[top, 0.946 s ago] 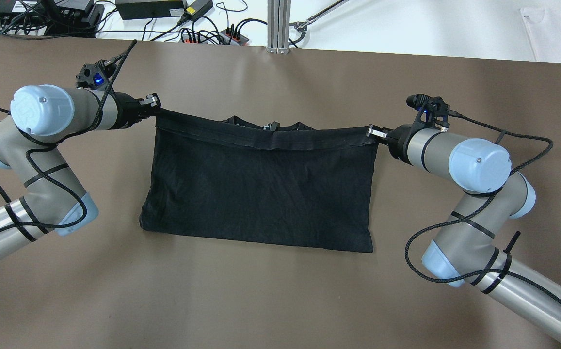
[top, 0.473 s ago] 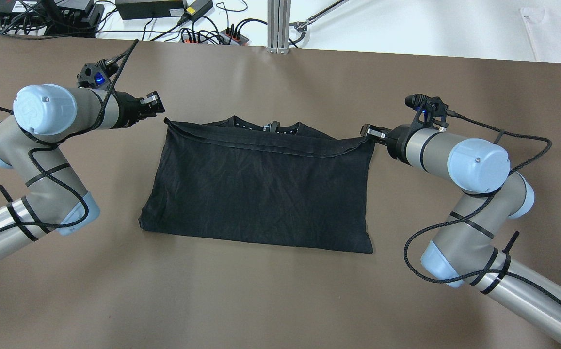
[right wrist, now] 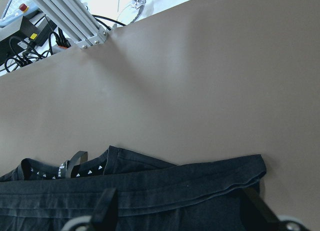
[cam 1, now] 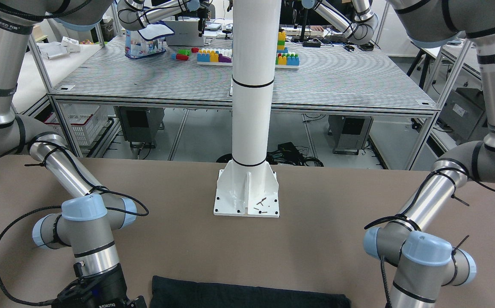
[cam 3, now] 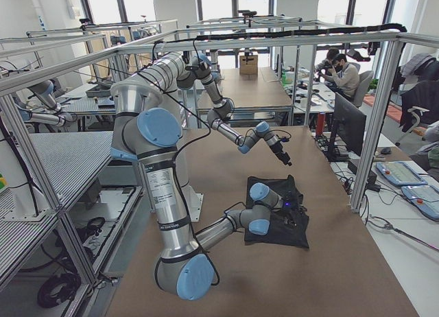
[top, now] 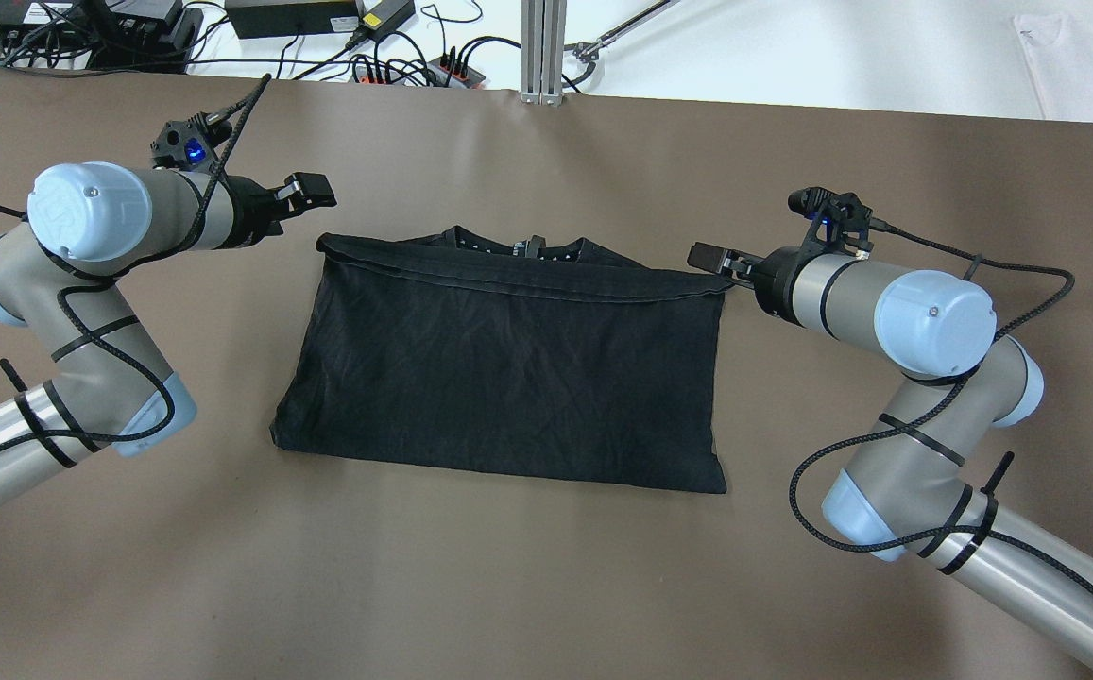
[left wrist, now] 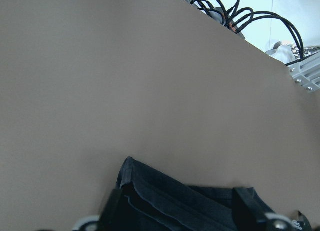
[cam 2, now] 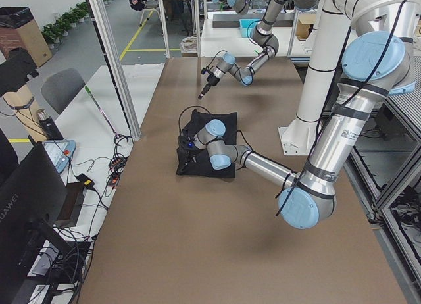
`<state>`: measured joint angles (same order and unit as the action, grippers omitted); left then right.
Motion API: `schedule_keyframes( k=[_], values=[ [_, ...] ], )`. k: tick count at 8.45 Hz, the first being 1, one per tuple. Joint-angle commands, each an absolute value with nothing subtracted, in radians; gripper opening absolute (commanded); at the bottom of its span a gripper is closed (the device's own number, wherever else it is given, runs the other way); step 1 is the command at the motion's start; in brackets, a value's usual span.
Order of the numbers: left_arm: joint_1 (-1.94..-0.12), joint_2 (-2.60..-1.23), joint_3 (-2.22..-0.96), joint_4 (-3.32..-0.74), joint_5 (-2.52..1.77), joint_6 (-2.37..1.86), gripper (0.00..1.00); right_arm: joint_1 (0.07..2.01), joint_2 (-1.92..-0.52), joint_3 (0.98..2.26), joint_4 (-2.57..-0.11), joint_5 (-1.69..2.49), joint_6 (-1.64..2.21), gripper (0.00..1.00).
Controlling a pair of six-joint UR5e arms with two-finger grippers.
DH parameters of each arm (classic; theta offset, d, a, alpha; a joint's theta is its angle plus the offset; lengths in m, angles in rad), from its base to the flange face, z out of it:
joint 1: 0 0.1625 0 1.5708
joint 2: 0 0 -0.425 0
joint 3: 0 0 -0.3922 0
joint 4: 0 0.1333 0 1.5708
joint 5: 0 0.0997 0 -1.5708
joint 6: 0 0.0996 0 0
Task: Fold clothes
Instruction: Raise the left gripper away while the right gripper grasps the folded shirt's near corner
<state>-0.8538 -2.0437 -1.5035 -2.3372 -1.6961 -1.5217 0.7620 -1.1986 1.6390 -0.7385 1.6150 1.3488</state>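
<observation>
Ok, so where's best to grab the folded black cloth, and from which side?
Probably its two far corners on the hemmed edge. The black cloth lies flat, so only edges offer a lip, and the layered hems there are thickest. The left hand and right hand, both open, sit just off those corners; each can slide in low from its own side.

The clothes (top: 508,368) lie flat at the middle of the table (top: 508,586), between the two arms. The left gripper (top: 317,194) hangs off their far left corner, apart from them. The right gripper (top: 702,257) sits just beside their far right corner. The pole (cam 1: 251,107) stands on the robot's side of the clothes, and cables (top: 414,68) lie past the table's far edge.
</observation>
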Motion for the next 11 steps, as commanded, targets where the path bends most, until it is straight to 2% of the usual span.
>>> schedule_keyframes(
  k=[1,4,11],
  values=[
    [-0.854,-2.081,-1.549,-2.237,-1.715,-1.514,1.00,0.738,-1.241,1.684,-0.748,1.753,1.373,0.94],
    [-0.856,-2.118,-1.588,-2.180,-1.701,-1.529,1.00,0.661,-1.349,1.756,-0.756,1.821,1.410,0.94],
    [-0.856,-2.117,-1.589,-2.180,-1.680,-1.528,1.00,0.557,-1.416,1.758,-0.749,1.812,1.575,0.94]
  ],
)
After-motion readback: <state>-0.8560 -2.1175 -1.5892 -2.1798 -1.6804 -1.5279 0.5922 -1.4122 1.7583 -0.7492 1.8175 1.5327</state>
